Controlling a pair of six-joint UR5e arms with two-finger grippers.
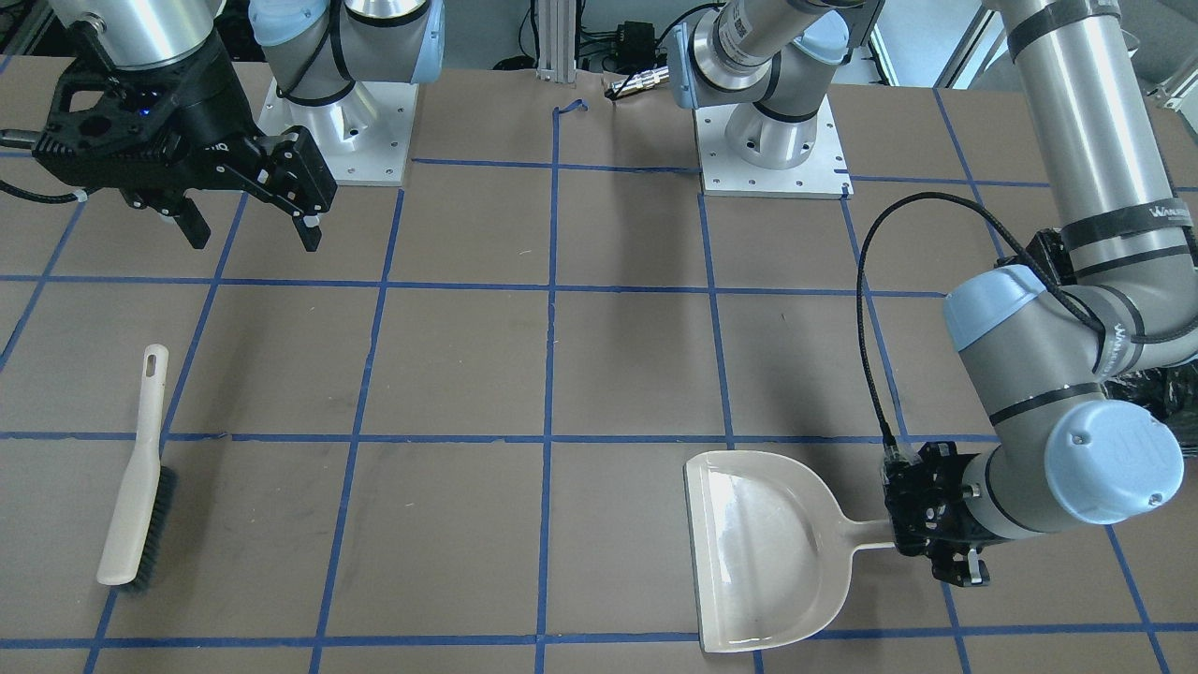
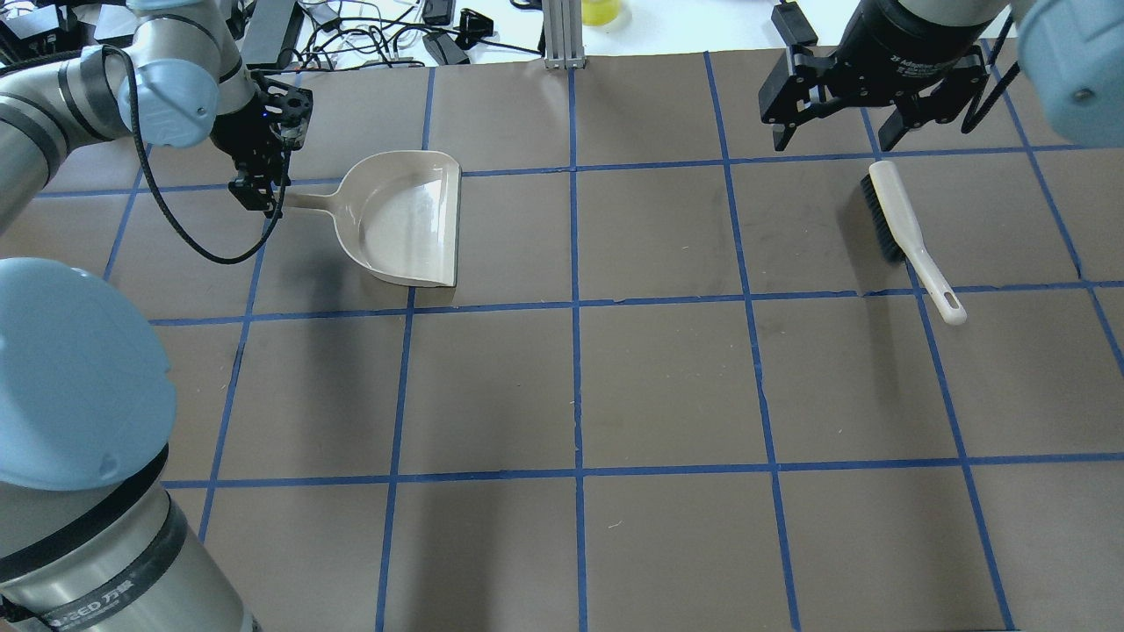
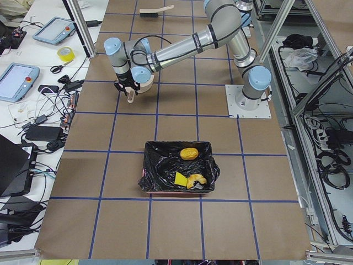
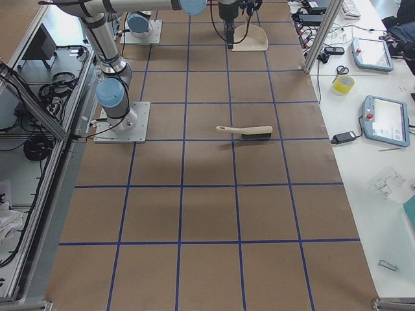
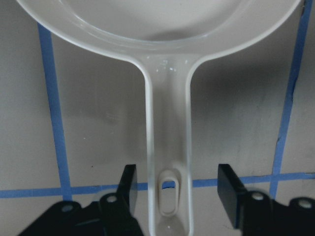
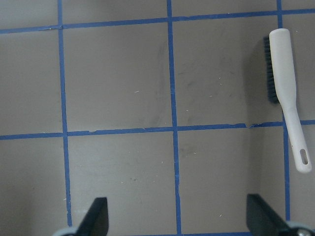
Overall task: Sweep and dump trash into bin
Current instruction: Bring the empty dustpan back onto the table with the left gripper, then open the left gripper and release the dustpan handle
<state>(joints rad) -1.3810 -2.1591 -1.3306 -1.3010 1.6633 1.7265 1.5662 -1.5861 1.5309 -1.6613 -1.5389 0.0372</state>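
Three trash pieces, the brown lump [image 3: 189, 153], croissant [image 3: 197, 181] and yellow wedge [image 3: 180, 179], lie in the bin [image 3: 153, 165] near the counter's left end. The dustpan [image 2: 404, 215] is empty and flat on the counter. The left end effector [image 5: 177, 177] straddles its handle, fingers apart. The right end effector [image 2: 832, 136] is spread wide, with the brush [image 2: 904, 233] lying loose. Judged: sweeping and dumping done, nothing left but withdrawal.
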